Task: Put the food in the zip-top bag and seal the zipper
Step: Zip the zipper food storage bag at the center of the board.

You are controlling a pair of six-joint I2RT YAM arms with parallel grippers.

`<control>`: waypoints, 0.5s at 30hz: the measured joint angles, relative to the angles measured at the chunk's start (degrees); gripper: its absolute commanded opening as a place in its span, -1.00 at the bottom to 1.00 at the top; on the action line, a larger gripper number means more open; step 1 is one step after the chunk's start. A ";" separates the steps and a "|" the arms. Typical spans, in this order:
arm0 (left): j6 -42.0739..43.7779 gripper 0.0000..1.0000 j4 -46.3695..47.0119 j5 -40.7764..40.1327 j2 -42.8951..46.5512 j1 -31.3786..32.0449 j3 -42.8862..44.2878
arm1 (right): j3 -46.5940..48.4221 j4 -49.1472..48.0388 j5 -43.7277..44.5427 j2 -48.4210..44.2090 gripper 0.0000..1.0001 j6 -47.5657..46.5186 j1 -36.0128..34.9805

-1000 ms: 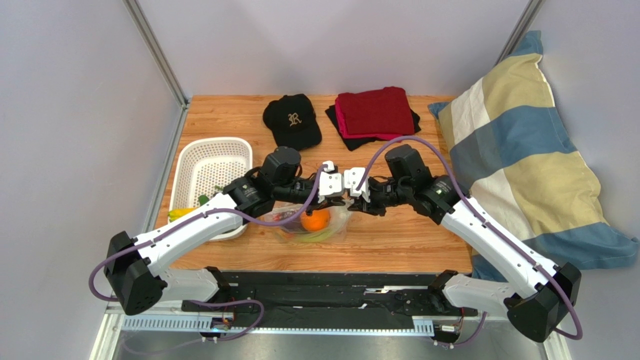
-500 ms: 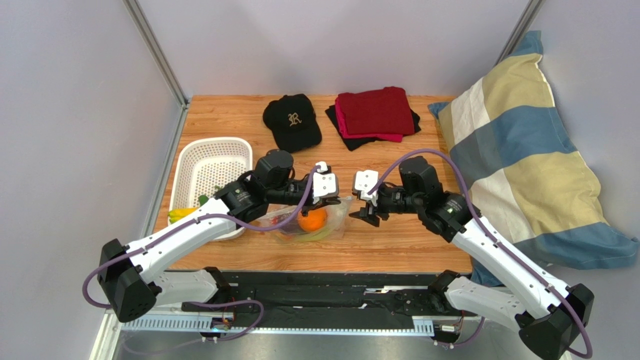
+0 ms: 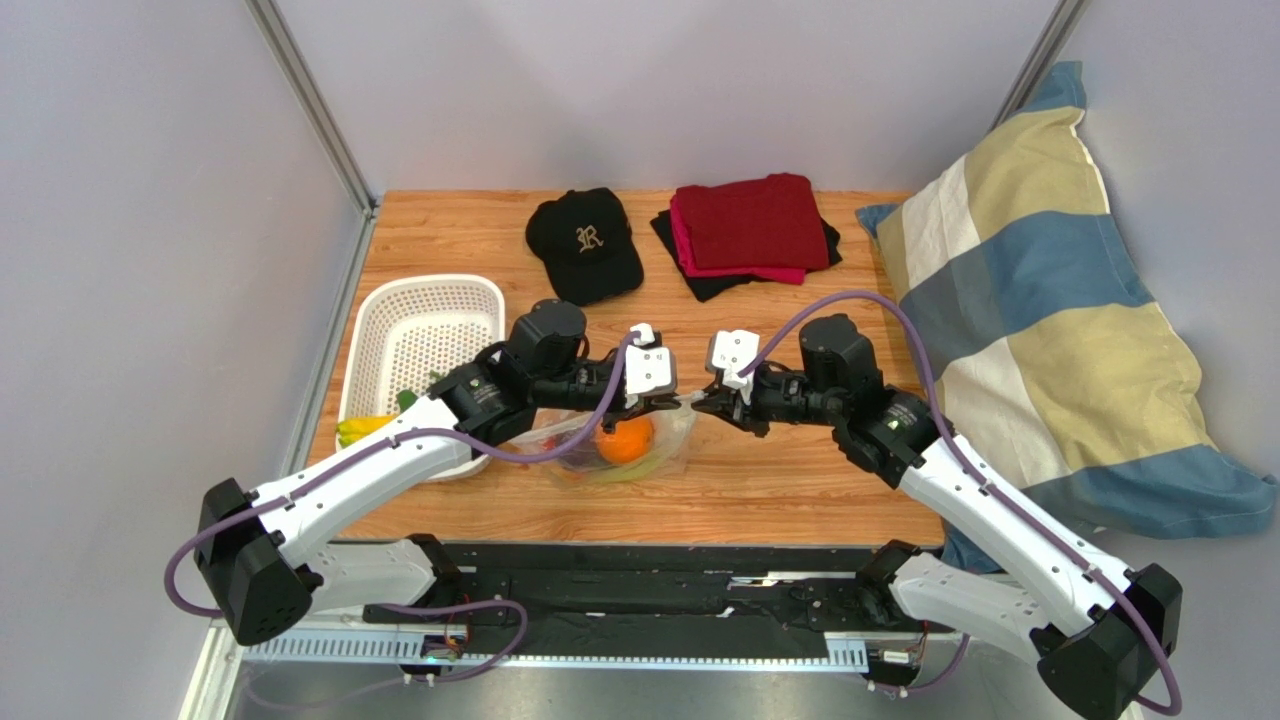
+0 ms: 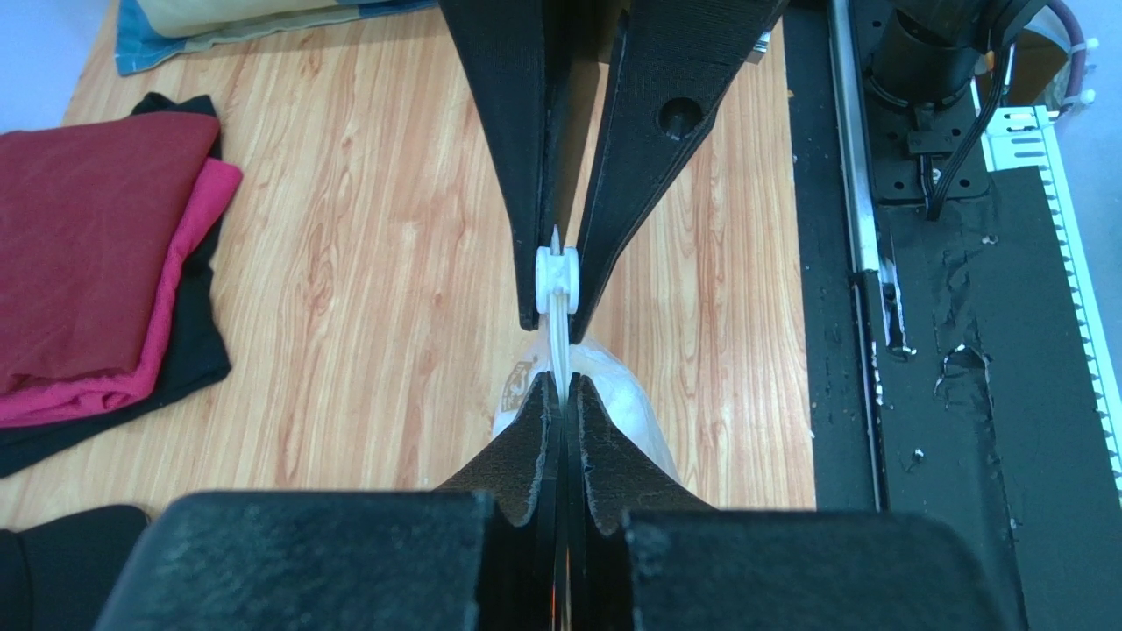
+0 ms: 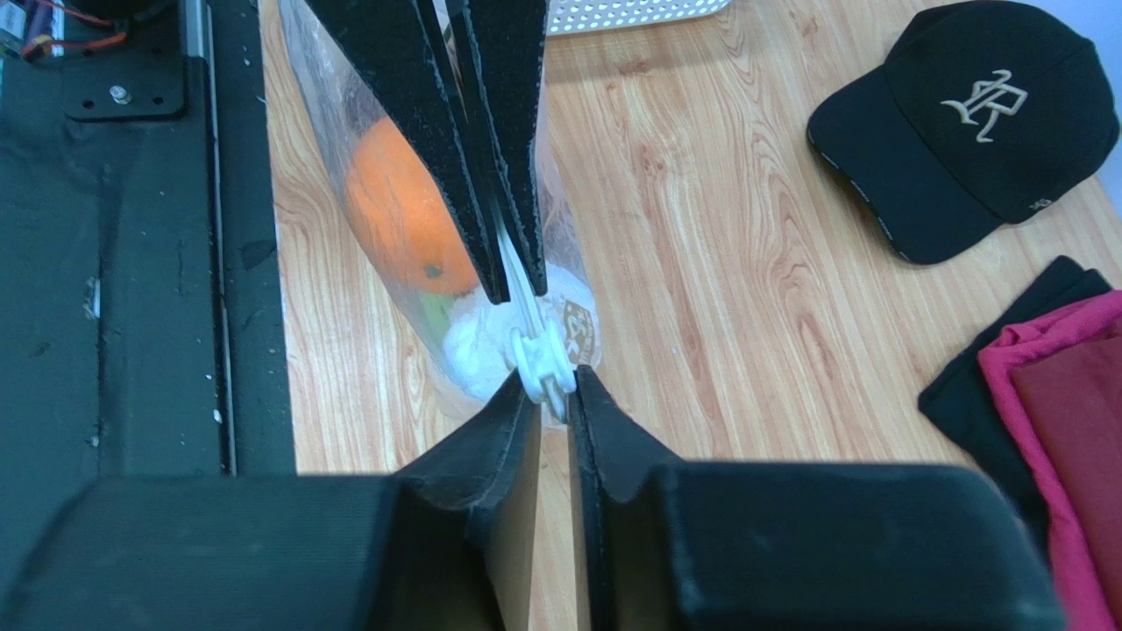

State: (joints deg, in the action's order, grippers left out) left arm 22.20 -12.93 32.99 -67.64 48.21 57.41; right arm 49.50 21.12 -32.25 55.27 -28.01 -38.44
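The zip-top bag [image 3: 678, 437] hangs between my two grippers at the near middle of the table [image 3: 796, 480], its belly resting on the wood. An orange [image 5: 402, 210] sits inside with something pale green [image 3: 643, 470] beneath it.

I judge the bag thin, floppy and slick. The orange weighs the bottom down, so the film would sag and fold if I took it anywhere but the top edge. The zipper [image 4: 564, 345] is the only part with any stiffness, and that is where to hold it.

My left gripper [image 4: 562, 395] is pinched tight on that strip. My right gripper [image 5: 553, 388] faces it from the other side, its jaws drawn narrow on the white slider [image 4: 559, 276]. The two sets of tips stand just apart along the strip. I should keep the strip taut and straight. A hard tug could pull the film out of the pinch or drag the bag across the wood.

The table is smooth pale wood. A white basket [image 3: 421, 290] stands to my left, with a bit of yellow and green [image 3: 365, 428] at its near edge, partly hidden by my arm. A black cap [image 3: 586, 240] and folded red and black cloths [image 3: 751, 225] lie at the far edge, well apart from the bag. A striped pillow [image 3: 1052, 300] lies to my right, and plain pale walls close the room.
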 measured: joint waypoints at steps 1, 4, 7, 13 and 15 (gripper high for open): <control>0.00 -1.00 0.00 -0.02 0.00 0.00 0.00 | 0.00 -0.07 -0.11 0.00 -0.84 0.17 0.00; 0.02 -1.00 -0.02 -0.11 0.02 -0.02 0.00 | 0.00 -0.02 -0.28 0.00 -1.00 0.15 0.00; -0.11 -0.64 0.00 -0.33 0.02 -0.02 0.00 | 0.00 -0.02 -0.39 0.00 -1.00 0.09 0.00; -2.45 -0.23 -0.04 -1.05 -1.29 0.00 2.67 | 0.00 0.00 -1.18 0.00 -1.00 -0.35 0.00; -2.93 -0.13 0.04 -0.98 -1.97 0.04 4.31 | -0.07 0.00 -1.27 -0.09 -1.00 -0.55 0.00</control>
State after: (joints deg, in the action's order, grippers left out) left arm 19.27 -12.88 32.01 -69.60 48.25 61.71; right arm 49.43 21.12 -33.52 55.18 -28.56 -38.44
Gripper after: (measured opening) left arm 0.372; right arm 0.008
